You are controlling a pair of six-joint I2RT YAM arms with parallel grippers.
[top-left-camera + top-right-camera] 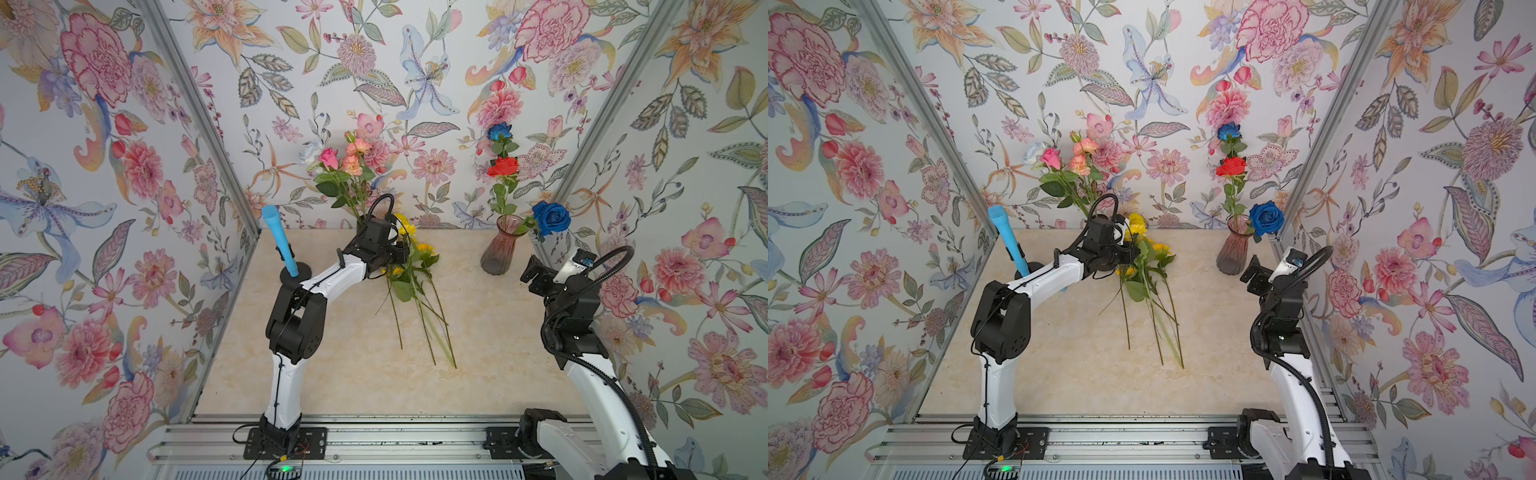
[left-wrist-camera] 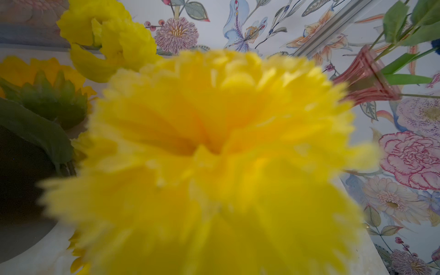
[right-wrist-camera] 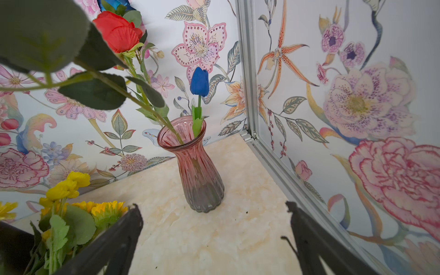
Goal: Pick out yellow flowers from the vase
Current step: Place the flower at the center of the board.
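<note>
Several yellow flowers (image 1: 415,266) (image 1: 1144,270) lie bunched on the marble tabletop, their stems pointing toward the front. My left gripper (image 1: 404,253) (image 1: 1133,255) hovers right at their heads. A blurred yellow pompom (image 2: 214,154) fills the left wrist view and hides the jaws. One pale stem (image 1: 438,336) looks smeared. The pink glass vase (image 1: 498,249) (image 3: 197,173) at the back right holds blue and red roses. My right gripper (image 1: 535,272) (image 3: 214,238) stands open just in front of that vase, with nothing between its fingers.
Pink and peach roses (image 1: 349,160) stand at the back centre, their vase mostly hidden behind my left arm. A blue microphone-shaped object (image 1: 278,241) sits on a black base at the left wall. Floral walls close in three sides. A metal rail (image 1: 374,440) runs along the front.
</note>
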